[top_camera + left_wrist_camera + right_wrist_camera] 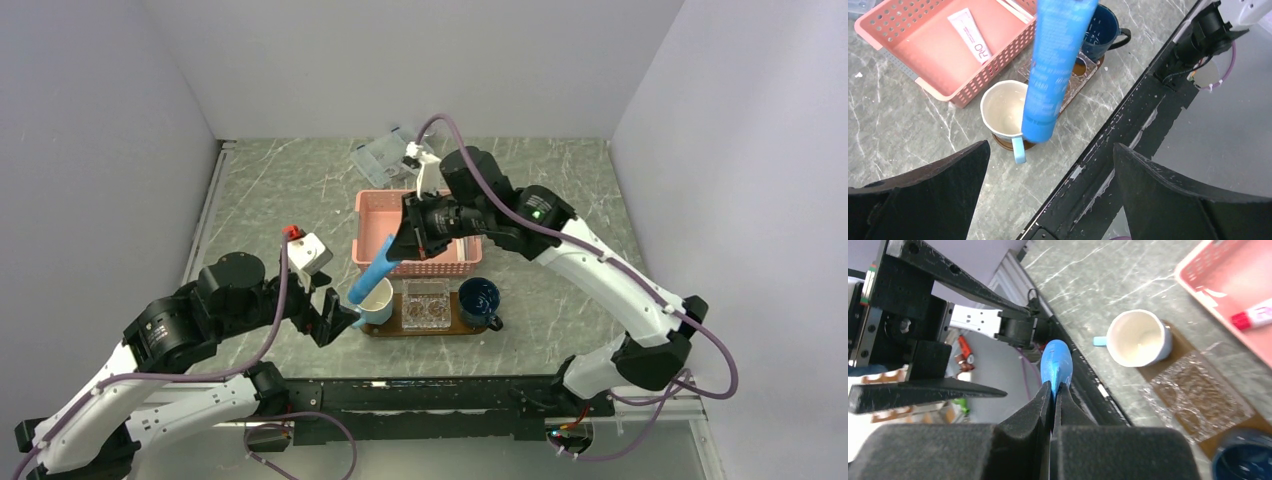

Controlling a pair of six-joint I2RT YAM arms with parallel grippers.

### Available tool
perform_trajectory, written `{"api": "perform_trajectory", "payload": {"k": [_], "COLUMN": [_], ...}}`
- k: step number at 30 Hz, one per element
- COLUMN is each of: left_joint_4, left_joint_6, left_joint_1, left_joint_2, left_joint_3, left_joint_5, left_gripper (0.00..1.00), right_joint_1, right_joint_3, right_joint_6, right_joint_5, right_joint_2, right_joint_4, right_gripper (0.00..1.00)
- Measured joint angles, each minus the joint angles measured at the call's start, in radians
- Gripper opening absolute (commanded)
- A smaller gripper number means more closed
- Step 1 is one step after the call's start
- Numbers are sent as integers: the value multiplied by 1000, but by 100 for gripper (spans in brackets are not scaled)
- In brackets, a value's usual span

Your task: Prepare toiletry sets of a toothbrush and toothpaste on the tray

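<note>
Right gripper (1053, 390) is pinched shut on the flat crimped end of a bright blue toothpaste tube (1058, 65) and holds it tilted in the air. The left gripper (338, 320) stands wide open just below the tube, touching nothing. Under both lies a grey marbled table (260, 200). On it sits a pink basket (440, 265), with a clear plastic box (385, 155) behind it. Just in front of the basket is the tray (1183, 347), a dark wooden oval. It carries a white mug (1005, 107) at its left end, a clear glass dish (1198, 400) in the middle and a dark blue mug (480, 300) at its right end. The tube's lower end hangs well above the white mug. The white mug looks empty, so no set appears finished. This tube is not yet dropped in, and no toothbrush can be made out anywhere. The open left fingers and the mug's rim crowd the tube's way down. A small white and pink tube (1253, 317) lies in the basket.
</note>
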Motion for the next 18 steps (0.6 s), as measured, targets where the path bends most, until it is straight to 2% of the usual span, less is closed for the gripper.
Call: {"api": "perform_trajectory", "payload": {"k": [6,11,18], "left_joint_4": [29,35,30], "left_joint_6": [-39,-71,-100], "left_joint_1": [0,0,5], "left_joint_2": [-13,-31,-34], "left_joint_3": [-8,-36,-77], "left_joint_5": [-72,-151,-241], "left_gripper": [99,100,99], "right_joint_1": [0,25,92], "right_joint_3": [95,143,158], "right_joint_6": [-105,-194,-263], "right_joint_5": [156,345,516], "right_joint_2": [-39,-39,-7], "right_joint_4": [-152,-282,-373], "right_gripper": [0,0,0]}}
